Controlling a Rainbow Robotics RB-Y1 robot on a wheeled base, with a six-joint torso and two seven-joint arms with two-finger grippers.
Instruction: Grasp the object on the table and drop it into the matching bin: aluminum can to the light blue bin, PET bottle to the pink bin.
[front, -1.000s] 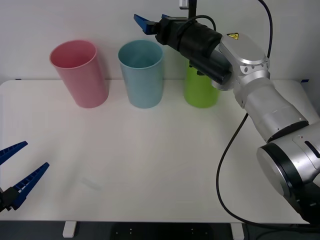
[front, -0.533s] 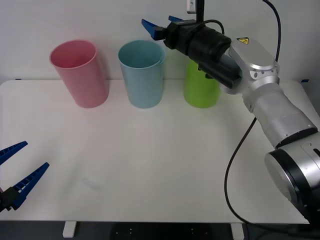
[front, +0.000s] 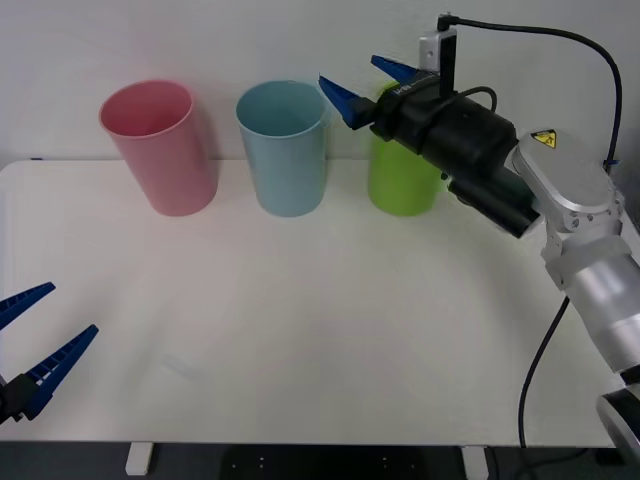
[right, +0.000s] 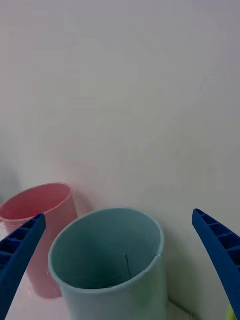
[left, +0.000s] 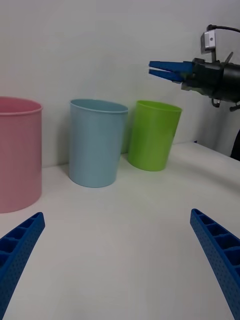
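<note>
Along the table's far edge stand the pink bin, the light blue bin and a lime green bin in a row. Above the gap between blue and green hangs the right end effector, fingers spread wide and empty, aimed toward the blue bin's mouth, likely having released there. I cannot see the can on the table or inside the bin. By the near left corner waits the left end effector, wide open.
</note>
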